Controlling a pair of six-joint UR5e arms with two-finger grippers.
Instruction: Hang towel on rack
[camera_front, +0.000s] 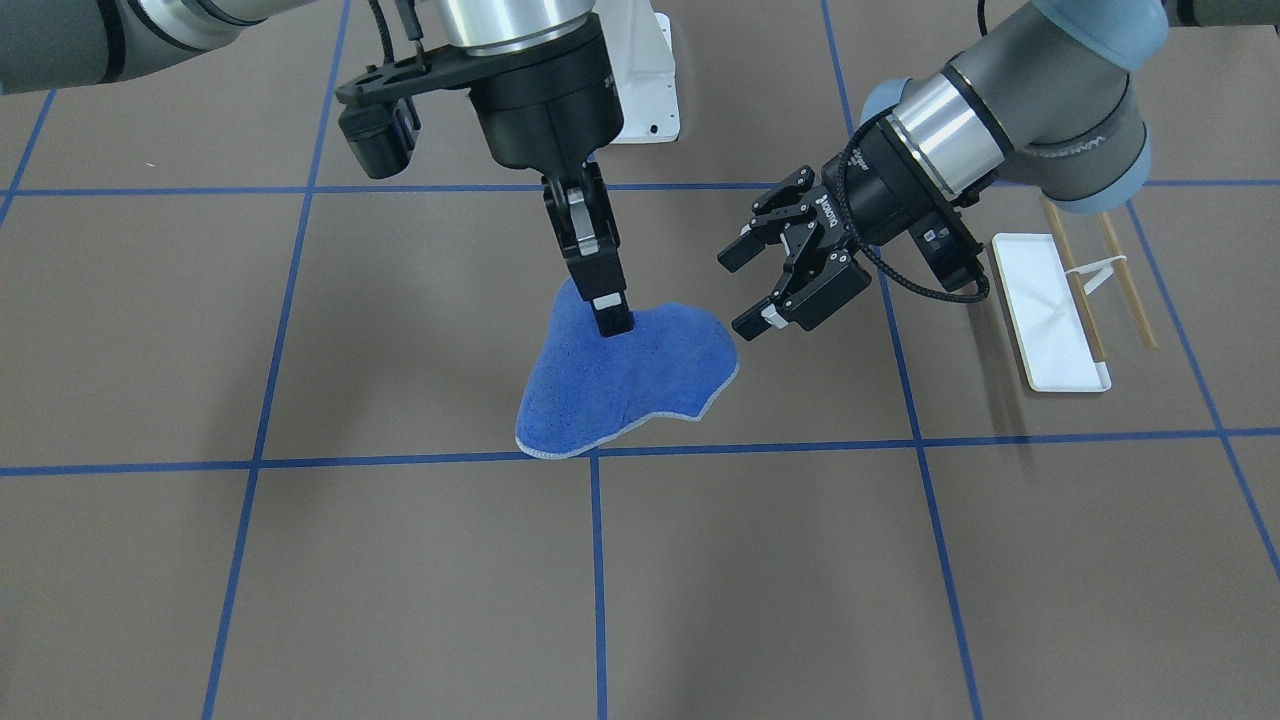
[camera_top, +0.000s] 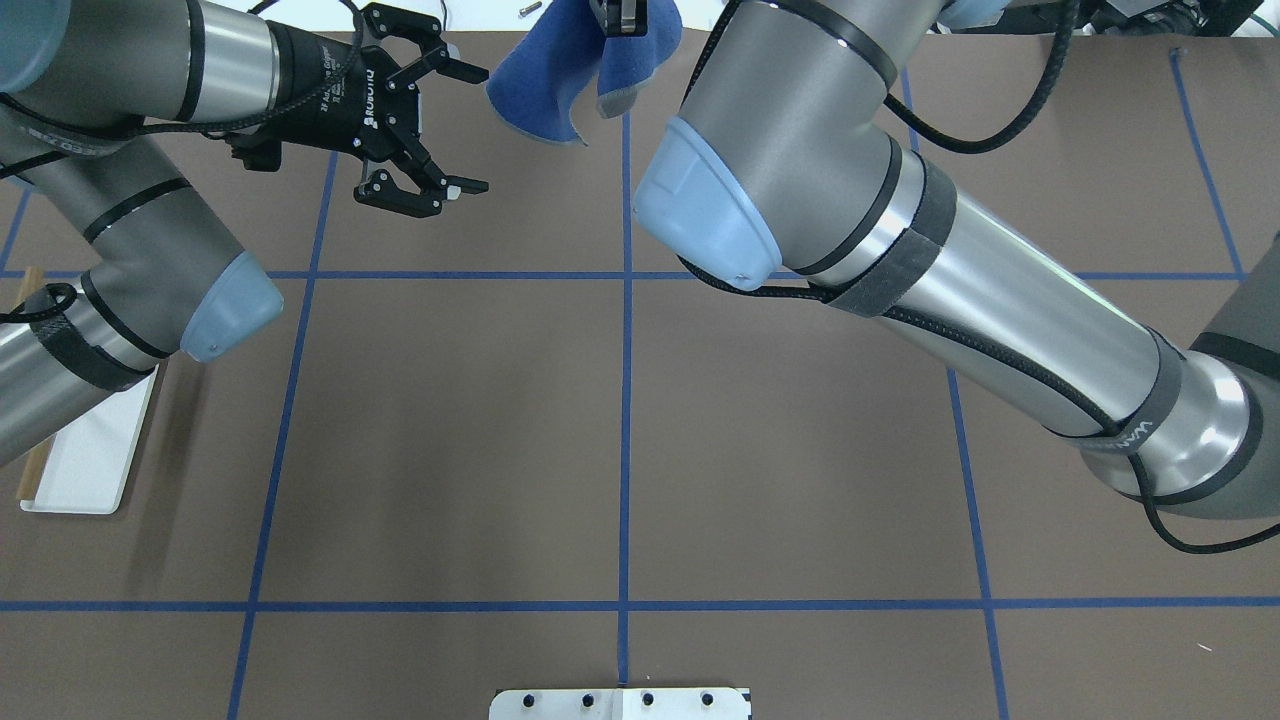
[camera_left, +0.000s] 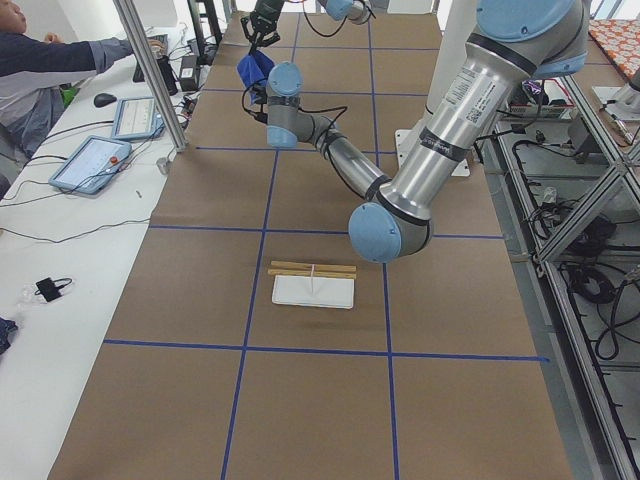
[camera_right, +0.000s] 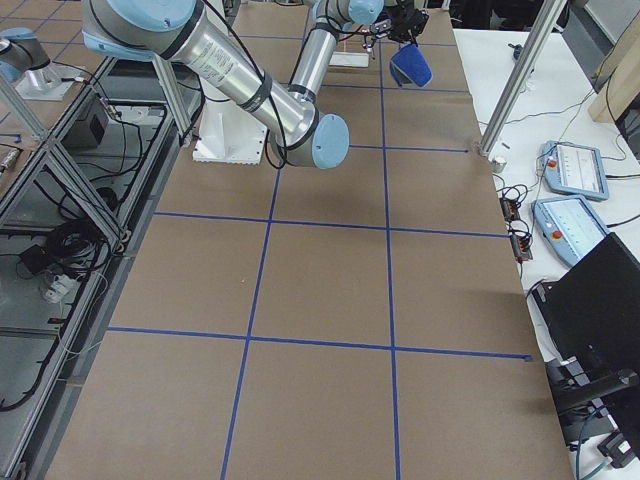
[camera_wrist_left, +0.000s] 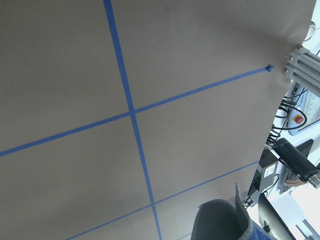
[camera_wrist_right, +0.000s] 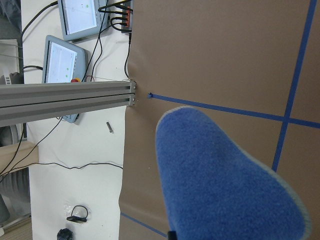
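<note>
The bright-blue towel (camera_front: 625, 385) hangs pinched at its top in my right gripper (camera_front: 612, 318), lifted off the table near the far edge; it also shows in the overhead view (camera_top: 545, 85) and covers the lower middle of the right wrist view (camera_wrist_right: 225, 175). My left gripper (camera_front: 745, 292) is open and empty, level with the towel and a short gap to its side, jaws turned toward it (camera_top: 468, 130). The rack (camera_front: 1050, 310), a white tray with two light-wood rods (camera_front: 1127, 285), stands on the table behind my left arm, partly hidden in the overhead view (camera_top: 85, 465).
The white robot pedestal (camera_front: 645, 85) is bolted at the table's near middle. An aluminium post (camera_left: 150, 75) stands at the far edge, with tablets (camera_left: 92, 162) and an operator (camera_left: 40, 60) beyond it. Blue tape lines cross the brown table.
</note>
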